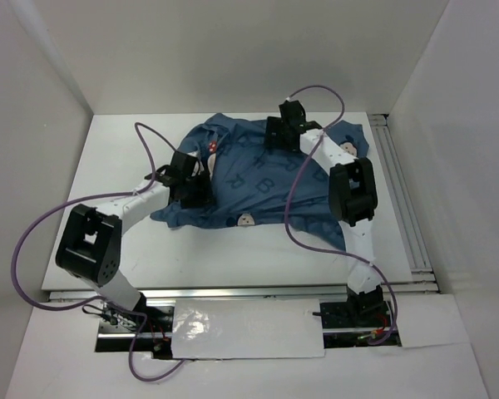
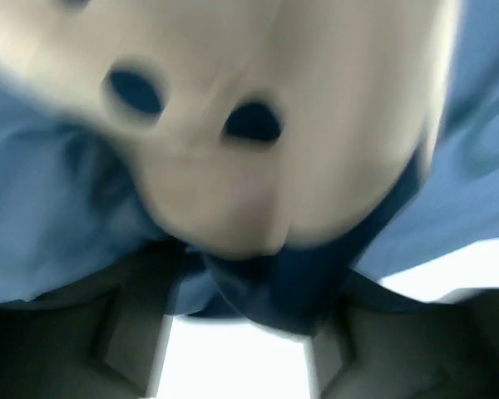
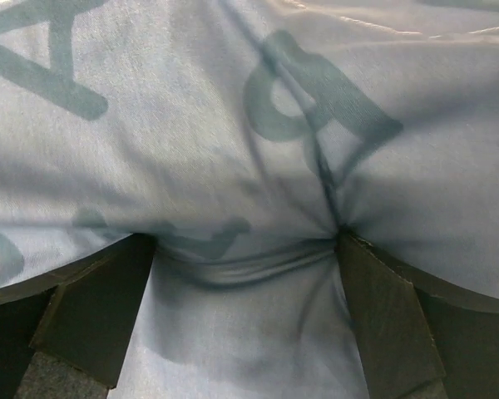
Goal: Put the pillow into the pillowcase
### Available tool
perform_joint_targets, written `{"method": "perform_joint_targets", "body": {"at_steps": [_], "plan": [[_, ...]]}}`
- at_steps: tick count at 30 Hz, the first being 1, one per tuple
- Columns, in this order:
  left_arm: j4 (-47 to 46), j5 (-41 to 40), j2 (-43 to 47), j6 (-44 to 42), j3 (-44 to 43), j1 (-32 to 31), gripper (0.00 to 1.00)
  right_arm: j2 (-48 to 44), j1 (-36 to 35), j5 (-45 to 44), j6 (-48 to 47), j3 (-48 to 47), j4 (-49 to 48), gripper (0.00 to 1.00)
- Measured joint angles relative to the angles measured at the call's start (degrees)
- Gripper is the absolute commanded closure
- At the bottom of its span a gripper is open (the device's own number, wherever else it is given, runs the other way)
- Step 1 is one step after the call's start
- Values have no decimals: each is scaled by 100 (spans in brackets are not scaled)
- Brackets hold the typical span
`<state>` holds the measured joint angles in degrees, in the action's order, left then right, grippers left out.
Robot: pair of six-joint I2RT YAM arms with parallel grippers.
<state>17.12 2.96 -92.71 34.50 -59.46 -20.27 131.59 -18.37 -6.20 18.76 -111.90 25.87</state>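
The blue letter-printed pillowcase (image 1: 258,179) lies rumpled and bulging across the middle of the white table (image 1: 116,166). No white pillow shows in any view. My left gripper (image 1: 193,184) rests on the case's left part beside a mouse face (image 1: 208,162). Its wrist view is blurred. It shows the mouse face (image 2: 233,125) close up and my left gripper (image 2: 241,324) open, a dark blue fold hanging between the wide-set fingers. My right gripper (image 1: 281,133) sits at the case's far edge. In the right wrist view the gripper (image 3: 245,249) is open, fingers pressed into the pillowcase (image 3: 233,125).
White walls close in the table on the left, back and right. A metal rail (image 1: 399,191) runs along the table's right side. Purple cables (image 1: 295,191) loop over both arms. Another mouse face (image 1: 245,220) shows at the case's near edge.
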Motion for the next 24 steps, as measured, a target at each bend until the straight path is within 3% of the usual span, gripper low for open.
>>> {"method": "perform_joint_targets", "body": {"at_steps": [1, 2, 7, 12, 16, 20, 24], "plan": [[151, -4, 33, -37, -70, 13, 5, -79, 59, 2, -33, 57, -72, 0], [286, -11, 98, -79, -111, 33, 0, -195, 118, 11, -57, 223, -199, 0], [852, -149, 1104, 52, -116, 238, 0, -1436, 396, -61, -107, 1458, -227, 0], [992, -356, 2057, 525, 160, 1224, 0, -3064, 758, -83, 39, 2555, -260, 0], [1115, -459, 1967, 804, 713, 1989, 0, -4444, 1196, -83, 570, 3571, -319, 0], [1130, -474, 1672, 927, 1174, 2221, 0, -5630, 1685, -74, 975, 4739, -317, 0], [758, -437, 1390, 940, 1351, 2385, 0, -6183, 1880, -66, 1239, 5372, -234, 0]]}}
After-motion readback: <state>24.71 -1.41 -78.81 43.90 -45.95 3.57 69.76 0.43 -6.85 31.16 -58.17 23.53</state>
